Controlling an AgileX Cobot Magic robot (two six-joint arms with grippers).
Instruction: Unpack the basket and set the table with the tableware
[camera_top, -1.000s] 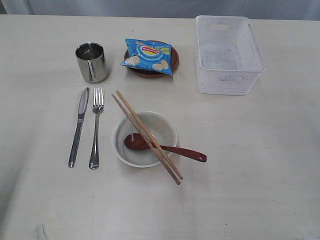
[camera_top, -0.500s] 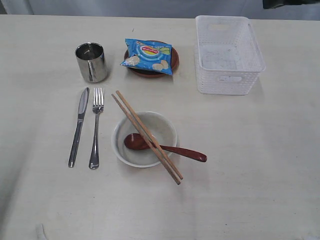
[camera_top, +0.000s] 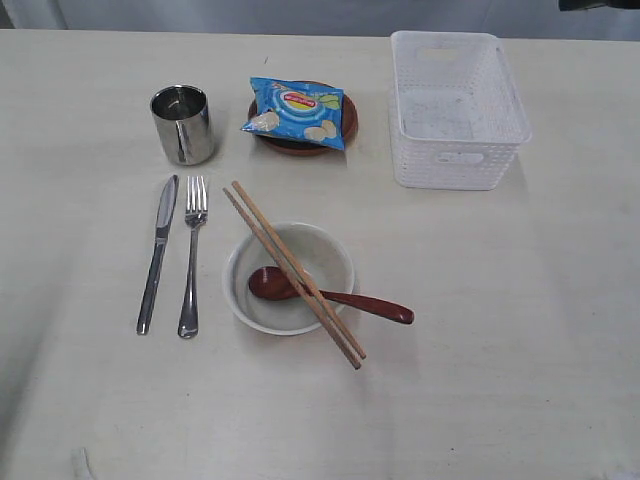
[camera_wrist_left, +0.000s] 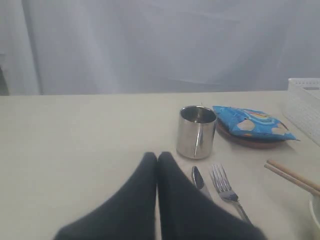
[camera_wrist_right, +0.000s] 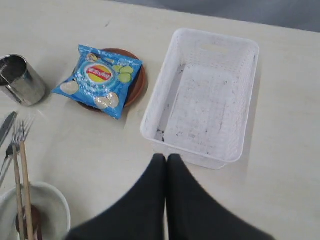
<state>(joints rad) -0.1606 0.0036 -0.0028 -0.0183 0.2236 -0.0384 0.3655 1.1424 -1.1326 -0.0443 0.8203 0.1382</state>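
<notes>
The white basket (camera_top: 455, 160) stands empty at the back right of the table (camera_top: 500, 340). A steel cup (camera_top: 182, 124) sits at the back left, with the knife (camera_top: 157, 250) and fork (camera_top: 192, 255) side by side in front of it. The cream bowl (camera_top: 262, 318) holds the reddish-brown spoon (camera_top: 378, 306), and the chopsticks (camera_top: 262, 222) lie across its rim. The small brown plate (camera_top: 351, 118) carries a blue chip bag (camera_top: 297, 110). My left gripper (camera_wrist_left: 157, 157) is shut and empty, short of the cup (camera_wrist_left: 196, 132). My right gripper (camera_wrist_right: 166, 159) is shut and empty high up, not over the basket.
A dark piece of an arm (camera_top: 600, 4) shows at the top right edge of the exterior view. Bare tabletop lies in front of the basket and along the front edge. A pale wall rises behind the table.
A dark arm part appeared at the top right edge of the exterior view and has slid further right. Nothing on the table has moved.
</notes>
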